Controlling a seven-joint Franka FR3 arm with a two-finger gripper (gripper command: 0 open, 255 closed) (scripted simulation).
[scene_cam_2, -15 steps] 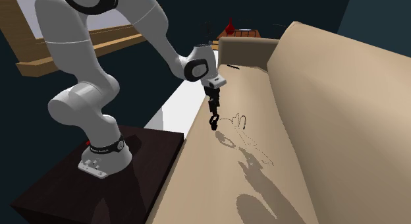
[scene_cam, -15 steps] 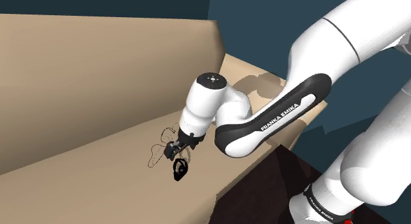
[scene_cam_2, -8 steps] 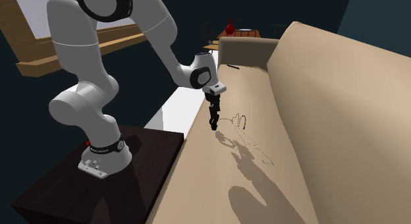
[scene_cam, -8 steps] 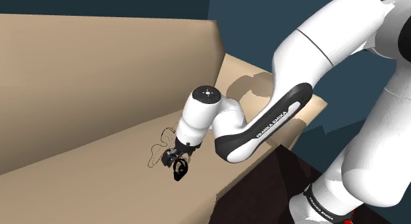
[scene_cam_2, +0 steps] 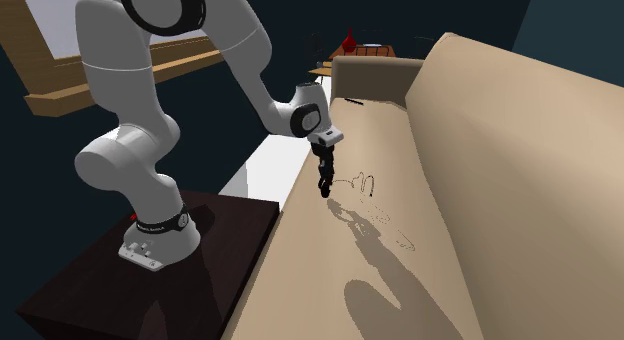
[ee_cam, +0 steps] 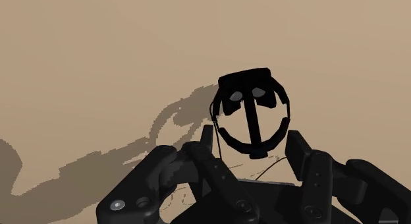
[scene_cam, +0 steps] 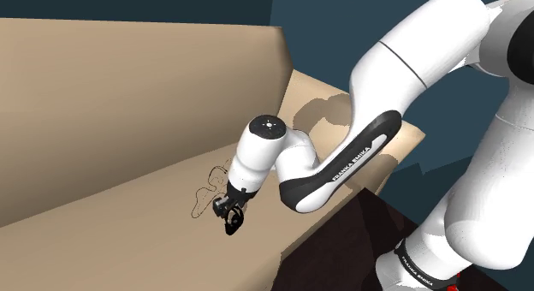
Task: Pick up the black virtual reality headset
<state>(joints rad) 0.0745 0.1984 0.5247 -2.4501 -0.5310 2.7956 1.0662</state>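
Observation:
The black VR headset [ee_cam: 253, 101] lies on the tan sofa seat [scene_cam: 120, 238], its lenses and head strap facing the wrist camera. My gripper [ee_cam: 253, 142] is down over it, one black finger [ee_cam: 209, 142] on each side of the strap loop, still open. In the shoulder view the headset [scene_cam: 232, 224] is a small dark shape right under the gripper [scene_cam: 228, 212], near the seat's front edge. In the second exterior view the gripper [scene_cam_2: 324, 181] points down onto the headset [scene_cam_2: 325, 191] on the seat.
The sofa's backrest [scene_cam: 128, 101] rises behind the seat, with an armrest [scene_cam_2: 375, 78] at the far end. A thin dark wire outline [scene_cam_2: 360, 180] lies on the seat beside the headset. My dark stand [scene_cam_2: 170, 278] sits off the seat's front edge.
The arm has sunk a little toward the seat and the fingers are still open around the headset. The headset has not moved.

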